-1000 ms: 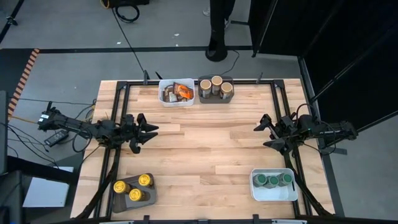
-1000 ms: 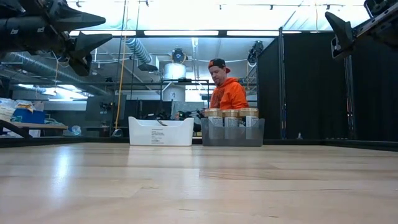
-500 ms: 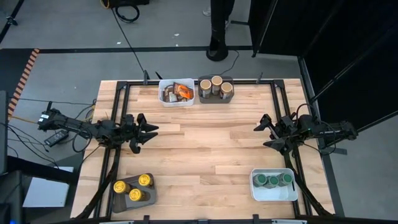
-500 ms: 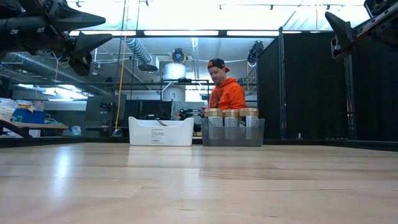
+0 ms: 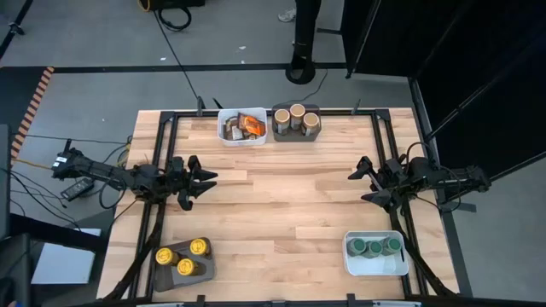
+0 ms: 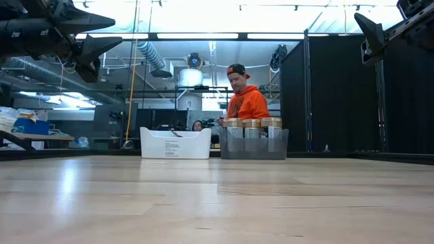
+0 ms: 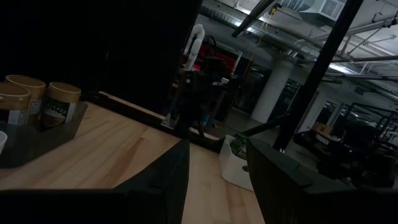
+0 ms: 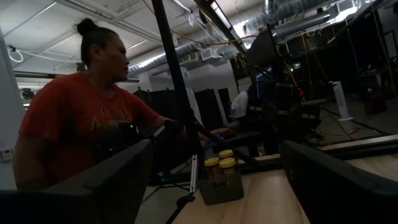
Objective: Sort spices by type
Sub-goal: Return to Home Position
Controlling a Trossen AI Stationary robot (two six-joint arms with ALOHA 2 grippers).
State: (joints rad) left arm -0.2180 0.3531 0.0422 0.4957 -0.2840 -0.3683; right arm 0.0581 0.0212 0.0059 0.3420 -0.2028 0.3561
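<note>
The spices sit in four trays along the table's near and far edges. Three yellow-lidded jars [image 5: 185,255] stand in a grey tray near the left front corner. Green-lidded jars [image 5: 374,246] stand in a white tray at the right front. Tan-lidded jars [image 5: 297,117] fill a grey tray at the far edge, beside a white tray of brown and orange packets [image 5: 241,126]. My left gripper [image 5: 207,177] hovers open above the table's left side, my right gripper [image 5: 357,183] open above its right side. Both are high off the table and hold nothing.
A black frame [image 5: 162,153] runs along the table's sides and far edge. Bare wood [image 5: 281,196] lies between the two grippers. A person in an orange hoodie [image 6: 247,100] stands beyond the far edge; another in an orange shirt [image 8: 81,124] shows in the right wrist view.
</note>
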